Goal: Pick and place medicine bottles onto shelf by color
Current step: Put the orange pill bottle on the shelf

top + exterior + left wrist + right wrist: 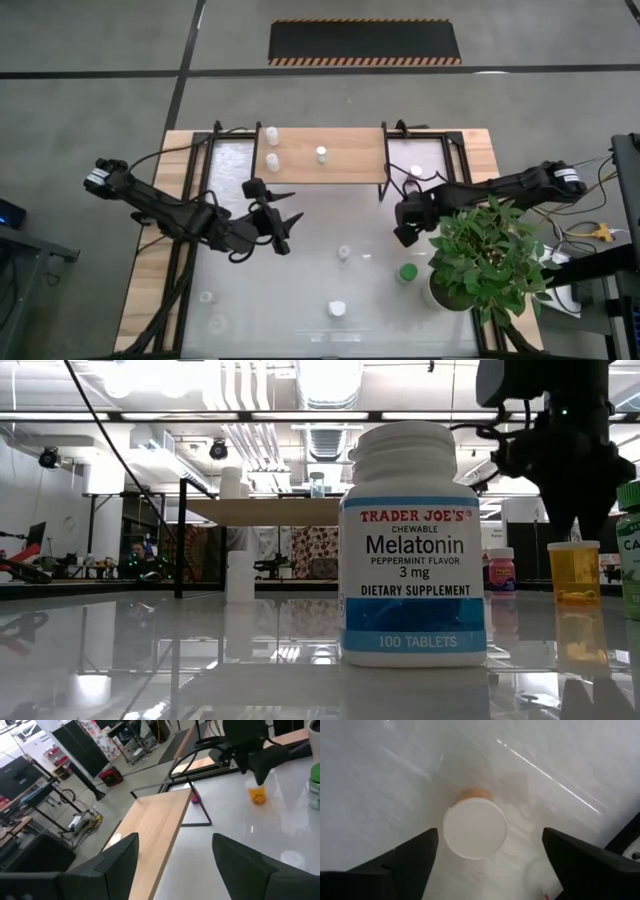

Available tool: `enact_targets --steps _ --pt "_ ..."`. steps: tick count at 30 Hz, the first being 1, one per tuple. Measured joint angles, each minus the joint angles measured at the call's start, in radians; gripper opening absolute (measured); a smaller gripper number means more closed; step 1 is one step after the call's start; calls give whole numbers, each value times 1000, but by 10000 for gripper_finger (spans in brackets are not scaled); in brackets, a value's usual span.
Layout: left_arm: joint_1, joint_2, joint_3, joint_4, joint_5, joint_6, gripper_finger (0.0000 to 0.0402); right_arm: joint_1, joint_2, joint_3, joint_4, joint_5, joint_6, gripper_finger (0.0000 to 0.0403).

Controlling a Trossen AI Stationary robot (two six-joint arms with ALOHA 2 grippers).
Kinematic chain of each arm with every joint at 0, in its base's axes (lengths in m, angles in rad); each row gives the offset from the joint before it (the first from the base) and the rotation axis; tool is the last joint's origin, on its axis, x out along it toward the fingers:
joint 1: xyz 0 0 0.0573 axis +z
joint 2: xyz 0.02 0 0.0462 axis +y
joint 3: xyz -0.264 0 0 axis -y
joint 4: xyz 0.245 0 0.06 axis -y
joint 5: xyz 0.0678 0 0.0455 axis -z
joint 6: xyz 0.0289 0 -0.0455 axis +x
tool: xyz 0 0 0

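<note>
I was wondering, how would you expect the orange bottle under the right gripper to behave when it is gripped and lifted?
The orange bottle looks like small rigid plastic, so probably stiff and light. It stands upright on the glossy table, so a one-sided touch might slide or tip it. The open right gripper straddles its round white cap; smooth sides may slip.

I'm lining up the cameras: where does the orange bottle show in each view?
High: hidden under the right gripper.
Low: orange bottle near the right edge.
Left wrist: far off, upper right.
Right wrist: centre, white cap up, between the open fingers.
Shared landmark: the right gripper directly above it.
</note>
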State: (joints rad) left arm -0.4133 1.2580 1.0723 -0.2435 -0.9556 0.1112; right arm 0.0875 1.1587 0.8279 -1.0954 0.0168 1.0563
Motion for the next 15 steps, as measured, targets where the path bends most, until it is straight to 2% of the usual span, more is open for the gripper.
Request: enact_targets --steps 3,9,15 --pt "0 0 -1 0 -24 0 235 2 22 -8 6 1 8 365" --pt "0 -1 -11 2 -26 -1 235 2 67 -8 36 2 7 368" --pt "0 -2 -51 5 -26 -9 235 2 104 -8 61 -15 -1 328"
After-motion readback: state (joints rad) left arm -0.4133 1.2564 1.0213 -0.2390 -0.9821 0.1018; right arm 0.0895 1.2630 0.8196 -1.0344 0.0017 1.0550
